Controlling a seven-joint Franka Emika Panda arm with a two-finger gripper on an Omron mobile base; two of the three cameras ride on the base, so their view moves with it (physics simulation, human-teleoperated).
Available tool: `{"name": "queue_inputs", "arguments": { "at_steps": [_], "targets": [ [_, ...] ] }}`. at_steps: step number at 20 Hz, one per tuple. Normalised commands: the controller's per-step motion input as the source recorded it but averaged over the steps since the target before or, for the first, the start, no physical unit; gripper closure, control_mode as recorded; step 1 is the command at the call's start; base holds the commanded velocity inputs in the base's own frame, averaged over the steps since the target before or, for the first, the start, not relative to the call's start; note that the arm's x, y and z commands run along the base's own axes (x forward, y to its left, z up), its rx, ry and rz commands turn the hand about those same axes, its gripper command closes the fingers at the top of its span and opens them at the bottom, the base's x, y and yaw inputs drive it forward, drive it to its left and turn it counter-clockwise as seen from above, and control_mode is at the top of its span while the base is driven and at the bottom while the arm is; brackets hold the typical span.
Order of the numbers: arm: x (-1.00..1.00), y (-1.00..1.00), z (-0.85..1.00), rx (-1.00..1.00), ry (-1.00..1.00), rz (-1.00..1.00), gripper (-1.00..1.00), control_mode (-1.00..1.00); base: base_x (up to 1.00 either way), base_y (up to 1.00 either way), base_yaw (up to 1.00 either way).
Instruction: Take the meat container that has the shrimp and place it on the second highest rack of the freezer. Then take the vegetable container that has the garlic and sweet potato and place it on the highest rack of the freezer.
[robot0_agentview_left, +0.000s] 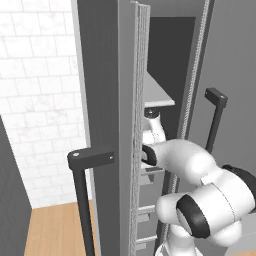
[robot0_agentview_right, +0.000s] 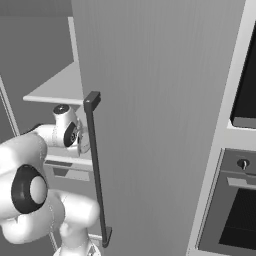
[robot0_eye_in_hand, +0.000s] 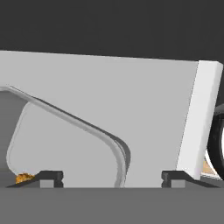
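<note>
Hand view alone shows the pincer spread wide over the shrimp tray, gripping nothing

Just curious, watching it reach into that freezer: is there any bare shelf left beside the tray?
Yes. In the hand view the pale shelf lies bare from the tray's rim to the shelf's front edge. The tray with the shrimp crowds the left.

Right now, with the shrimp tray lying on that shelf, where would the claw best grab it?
Probably the thin raised rim of the tray, by its rounded corner, with one finger inside and one outside. The tray lies flat on the shelf and looks too wide to span. That rim already sits between the tips of the open claw, so come from that near side.
</note>
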Motion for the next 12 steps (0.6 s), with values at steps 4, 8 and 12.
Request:
{"name": "queue_inputs", "arguments": {
  "at_steps": [4,8,12],
  "targets": [
    [-0.91,-0.09,1.00,0.12,-0.11,0.01,-1.00,-1.00,0.00,0.00,0.00],
    [-1.00,0.00,1.00,0.05,0.01,0.11,-1.00,-1.00,0.00,0.00,0.00],
    [-0.81,0.00,0.99,0.00,0.14,0.22,-1.00,-1.00,0.00,0.00,0.00]
  ]
}}
